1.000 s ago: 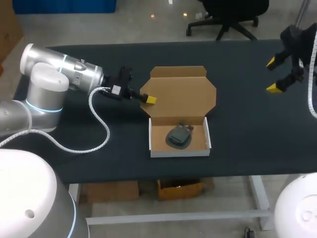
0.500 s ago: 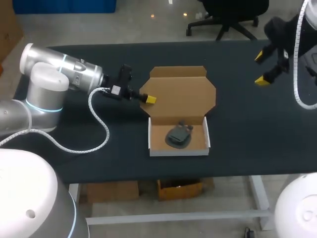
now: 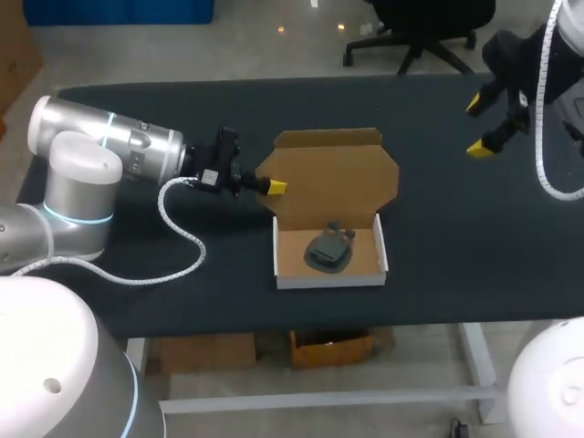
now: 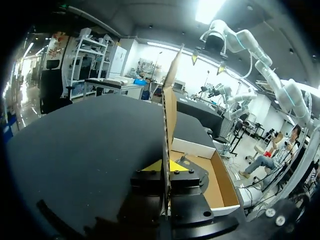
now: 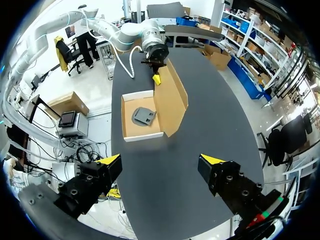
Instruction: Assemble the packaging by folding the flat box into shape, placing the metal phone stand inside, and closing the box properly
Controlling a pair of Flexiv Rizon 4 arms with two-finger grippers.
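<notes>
1. Box (image 3: 328,279): brown cardboard with white outer walls, folded into an open tray. It stands at the middle of the table (image 3: 456,237), close to the near edge. Folding into shape is judged done.
2. Phone stand (image 3: 328,248): dark grey metal, lying flat on the tray floor, apart from the walls. Placing it inside is judged done.
3. Lid (image 3: 333,169): hinged along the tray's far wall and reaching toward the table's far edge, with cut-off corners and a narrow tuck flap on its free end. The right wrist view shows it tilted up from the table rather than lying flat. It does not yet cover the tray.
4. Left gripper (image 3: 272,185): at the lid's left edge, its arm coming in over the table's left edge. In the left wrist view the cardboard runs edge-on between the two yellow tips, which stand narrow and press it from both sides, so the gripper holds the lid.
5. Right gripper (image 3: 482,125): above the far right corner of the table, well apart from the box, jaws wide and holding nothing.
6. Remaining, as a judgement: swing the lid over onto the tray, tuck the flap inside the near wall, and press it closed. Only the last of the three stages is outstanding, and it is barely under way.
</notes>
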